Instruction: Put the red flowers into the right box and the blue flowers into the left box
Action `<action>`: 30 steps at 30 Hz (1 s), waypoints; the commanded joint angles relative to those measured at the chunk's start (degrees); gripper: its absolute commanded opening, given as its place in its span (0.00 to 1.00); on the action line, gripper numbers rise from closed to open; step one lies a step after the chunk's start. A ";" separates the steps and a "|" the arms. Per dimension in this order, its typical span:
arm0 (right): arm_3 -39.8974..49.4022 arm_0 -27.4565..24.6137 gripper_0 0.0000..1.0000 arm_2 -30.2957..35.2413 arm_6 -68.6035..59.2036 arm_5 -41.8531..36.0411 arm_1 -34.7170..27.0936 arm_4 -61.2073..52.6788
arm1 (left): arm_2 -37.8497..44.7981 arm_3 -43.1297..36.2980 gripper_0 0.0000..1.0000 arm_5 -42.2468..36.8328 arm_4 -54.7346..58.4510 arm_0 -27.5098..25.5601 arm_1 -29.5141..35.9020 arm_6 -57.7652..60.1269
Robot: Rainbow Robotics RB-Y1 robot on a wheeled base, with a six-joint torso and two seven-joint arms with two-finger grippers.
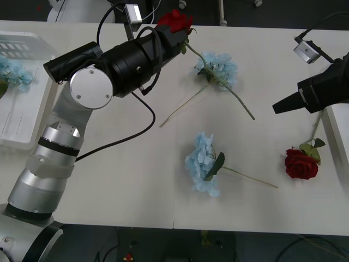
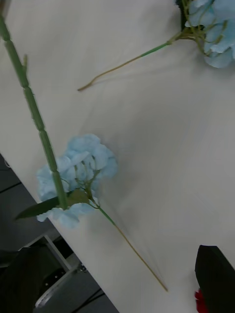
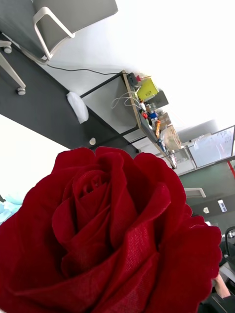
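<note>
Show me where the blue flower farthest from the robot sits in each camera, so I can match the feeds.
Front view: the far blue flower lies mid-table, just right of the lifted red rose.
Right wrist view: it is cropped at a frame corner, across bare table from the near blue flower.
Left wrist view: probably the pale blue sliver at the frame edge beside the red rose.
Shared landmark: the white table.
</note>
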State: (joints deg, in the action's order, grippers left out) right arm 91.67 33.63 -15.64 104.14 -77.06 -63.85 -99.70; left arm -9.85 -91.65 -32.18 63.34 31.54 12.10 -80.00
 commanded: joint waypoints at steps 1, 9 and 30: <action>0.44 1.79 0.90 1.84 -0.61 0.50 2.59 -2.08 | -0.96 -0.81 0.00 0.80 0.47 2.82 -1.38 1.25; 0.44 1.79 0.90 1.84 -0.52 0.59 8.65 1.35 | -0.87 -0.81 0.00 0.80 0.47 2.74 -1.29 1.42; 0.35 2.05 0.21 1.84 -3.07 4.20 21.05 8.99 | -0.87 -0.81 0.00 0.80 0.99 2.56 -0.94 1.51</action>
State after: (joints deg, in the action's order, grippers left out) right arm 91.66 33.63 -15.49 103.70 -73.64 -44.70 -91.98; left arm -9.86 -91.51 -32.17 63.61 31.55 12.07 -80.00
